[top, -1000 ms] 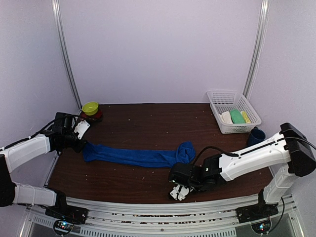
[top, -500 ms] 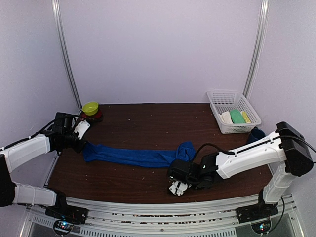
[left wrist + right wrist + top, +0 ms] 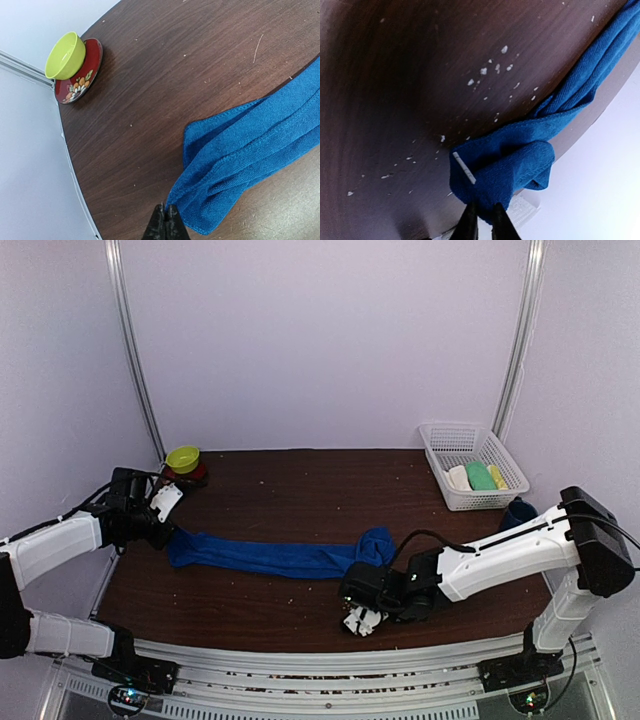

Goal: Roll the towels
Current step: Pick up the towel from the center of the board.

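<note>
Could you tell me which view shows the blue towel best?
Top external: the blue towel lies there full length. The left wrist view shows only its left end, the right wrist only its bunched right end.

So the whole setup sits on a dark brown wood-grain table (image 3: 290, 475) with little pale crumbs scattered across it. Plain pale lavender walls (image 3: 320, 340) box it in at the back and on both sides, with a thin metal rail (image 3: 131, 350) running up each back corner. Lighting's soft and even, and a slotted aluminium frame (image 3: 330, 668) runs along the near edge.
</note>
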